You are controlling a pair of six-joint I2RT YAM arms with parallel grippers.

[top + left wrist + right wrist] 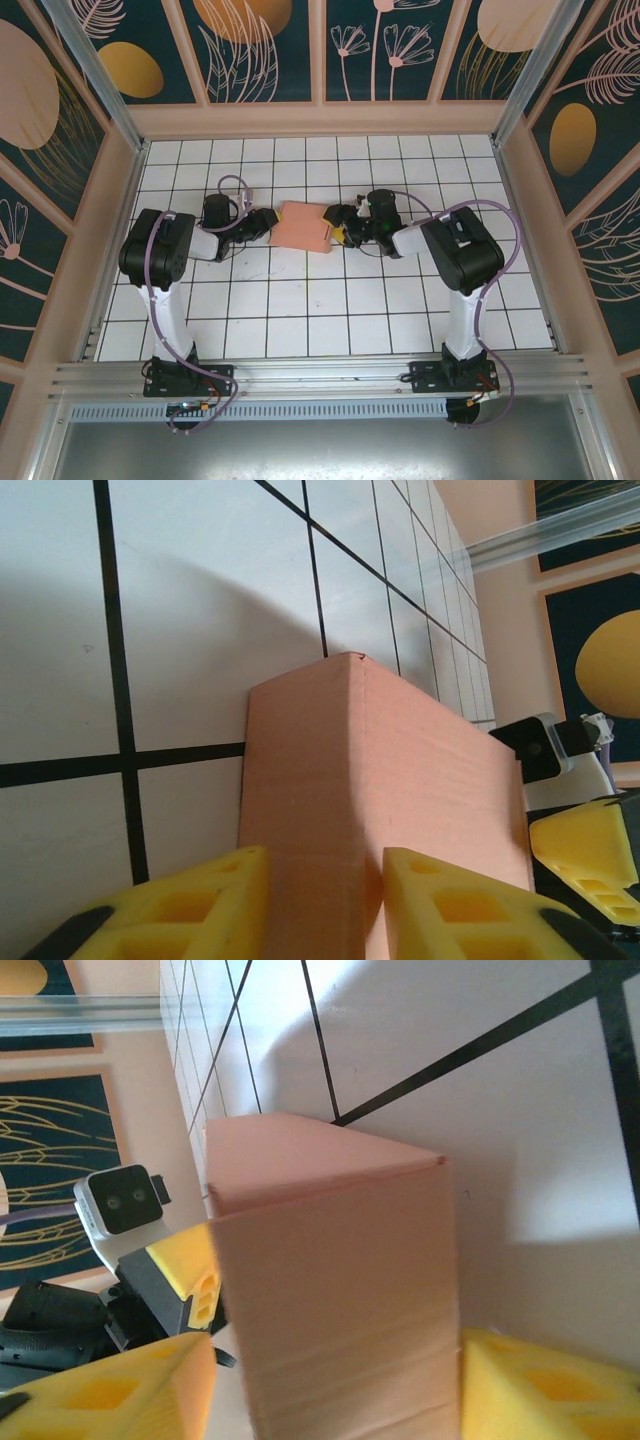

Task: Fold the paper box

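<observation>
Paper box (335, 1290) sits dead centre for you: salmon card, one broad face towards the lens, a lighter face running back to a corner. Your right gripper (335, 1355) straddles it, with yellow fingers (110, 1390) low left and low right, each up against a side. At the box's left edge you see the left gripper's yellow finger (190, 1270), with a white camera (120, 1200) just above it. White tiled tabletop (420, 1050) behind, black lines. Box shadow falls right.

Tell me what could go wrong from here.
1. The left claw and right claw straddle opposite ends of the thin paper box; an uneven squeeze could crease its walls.
2. If one pulls first, the box may skid across the tiled table.
3. The claws sit close together, so pushing inward risks a bump.
</observation>
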